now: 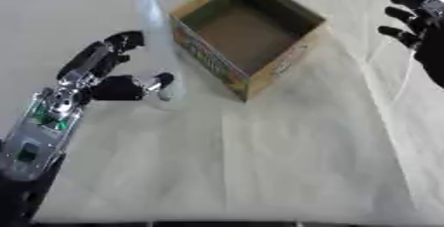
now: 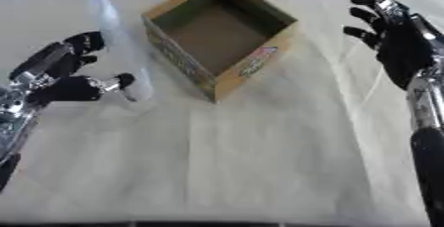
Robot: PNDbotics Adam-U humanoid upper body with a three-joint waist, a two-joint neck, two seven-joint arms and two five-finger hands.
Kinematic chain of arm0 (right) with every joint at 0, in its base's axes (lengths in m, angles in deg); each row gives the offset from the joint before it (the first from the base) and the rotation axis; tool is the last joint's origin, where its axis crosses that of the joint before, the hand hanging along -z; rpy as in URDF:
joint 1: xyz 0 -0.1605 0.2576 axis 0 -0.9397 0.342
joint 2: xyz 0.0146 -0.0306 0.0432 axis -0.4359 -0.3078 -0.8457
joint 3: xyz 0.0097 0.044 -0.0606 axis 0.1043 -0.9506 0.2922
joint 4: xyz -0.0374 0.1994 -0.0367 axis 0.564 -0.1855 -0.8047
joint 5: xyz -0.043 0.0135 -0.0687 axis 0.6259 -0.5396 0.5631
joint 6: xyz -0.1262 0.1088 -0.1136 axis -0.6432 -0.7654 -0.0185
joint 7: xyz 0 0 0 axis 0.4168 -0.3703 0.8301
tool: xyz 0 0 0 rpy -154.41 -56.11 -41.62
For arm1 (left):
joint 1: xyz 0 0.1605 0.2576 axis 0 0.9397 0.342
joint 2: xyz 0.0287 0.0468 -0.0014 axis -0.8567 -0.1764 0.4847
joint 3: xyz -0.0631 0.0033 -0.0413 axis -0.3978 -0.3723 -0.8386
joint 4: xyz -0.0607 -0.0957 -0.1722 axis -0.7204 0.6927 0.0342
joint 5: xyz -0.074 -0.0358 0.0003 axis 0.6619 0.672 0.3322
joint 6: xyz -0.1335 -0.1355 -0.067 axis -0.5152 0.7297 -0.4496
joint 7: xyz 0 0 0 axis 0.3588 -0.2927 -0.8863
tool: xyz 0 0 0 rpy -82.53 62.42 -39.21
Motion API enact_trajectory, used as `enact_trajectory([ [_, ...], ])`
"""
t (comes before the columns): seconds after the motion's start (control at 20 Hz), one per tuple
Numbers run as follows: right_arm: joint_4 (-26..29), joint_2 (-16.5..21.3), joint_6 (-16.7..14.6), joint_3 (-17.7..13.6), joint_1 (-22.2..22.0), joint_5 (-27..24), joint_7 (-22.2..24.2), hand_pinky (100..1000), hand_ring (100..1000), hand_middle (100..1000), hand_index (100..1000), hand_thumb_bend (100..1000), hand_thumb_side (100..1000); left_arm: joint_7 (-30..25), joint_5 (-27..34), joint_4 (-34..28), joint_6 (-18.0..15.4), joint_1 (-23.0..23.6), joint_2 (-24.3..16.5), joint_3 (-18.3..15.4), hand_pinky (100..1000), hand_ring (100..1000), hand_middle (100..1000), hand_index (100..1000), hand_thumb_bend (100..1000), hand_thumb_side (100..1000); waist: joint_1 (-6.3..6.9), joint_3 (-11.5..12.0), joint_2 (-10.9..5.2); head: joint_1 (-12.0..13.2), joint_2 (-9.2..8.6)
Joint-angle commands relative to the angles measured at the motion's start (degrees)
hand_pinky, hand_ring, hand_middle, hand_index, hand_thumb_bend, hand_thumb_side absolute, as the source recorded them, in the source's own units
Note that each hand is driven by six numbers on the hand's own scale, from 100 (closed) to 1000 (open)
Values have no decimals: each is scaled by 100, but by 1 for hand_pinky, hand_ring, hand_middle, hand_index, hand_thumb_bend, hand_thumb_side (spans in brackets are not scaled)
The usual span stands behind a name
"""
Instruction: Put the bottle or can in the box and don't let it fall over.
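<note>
The pale cloth [image 1: 286,161] lies nearest, creased and bare across the whole foreground, covering the table out to its far edge. On it, at the left, the robot's left hand [image 1: 108,75] reaches in from the lower corner with fingers and thumb spread and slightly curved towards a clear plastic bottle [image 1: 154,32]. The thumb tip lies at the bottle's base and the fingers just to its left; nothing is closed round it, and whether the thumb touches it cannot be told. The bottle stands upright on the cloth, tall and see-through, just left of the cardboard box [image 1: 251,32] and outside it. The box sits turned with one corner towards the camera, open at the top, its brown floor showing with nothing on it; colourful print runs along its near left wall. The right hand [image 2: 395,32] hovers right of the box, well apart, fingers spread, holding nothing. Beyond the table's far edge only dark, indistinct shapes show.
</note>
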Motion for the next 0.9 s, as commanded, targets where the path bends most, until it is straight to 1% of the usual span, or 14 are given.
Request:
enact_trajectory([
  [0.05,99,85,-7,-6,98,-5,28,879,1000,956,751,100,626,94,105,37,-45,-165,25,8,1000,1000,832,899,500,217,-8,-22,-58,29,-41],
  [0.1,97,84,-6,-6,100,-3,30,879,1000,956,751,100,626,109,115,66,-65,-185,43,15,1000,1000,833,897,501,212,-10,-30,-53,37,-50],
  [0.15,95,83,-5,-7,102,-1,31,878,1000,955,751,100,628,119,120,91,-84,-199,56,21,1000,1000,835,894,504,176,-12,-36,-48,44,-58],
  [0.25,90,76,-1,-7,108,1,35,878,1000,955,750,100,628,124,129,144,-122,-230,87,30,1000,1000,836,891,506,161,-15,-48,-37,62,-78],
  [0.6,80,52,19,-6,125,6,52,878,1000,954,748,100,631,142,366,294,-223,-307,214,34,1000,1000,825,867,472,152,-36,-83,-11,87,-128],
  [0.75,77,42,31,-9,126,12,63,878,1000,953,747,100,632,150,493,346,-223,-325,259,42,1000,1000,812,849,463,100,-44,-102,-3,101,-136],
  [0.9,78,32,40,-12,127,15,68,877,1000,953,746,100,633,203,637,419,-154,-339,313,34,1000,1000,785,810,418,100,-48,-117,1,111,-143],
])
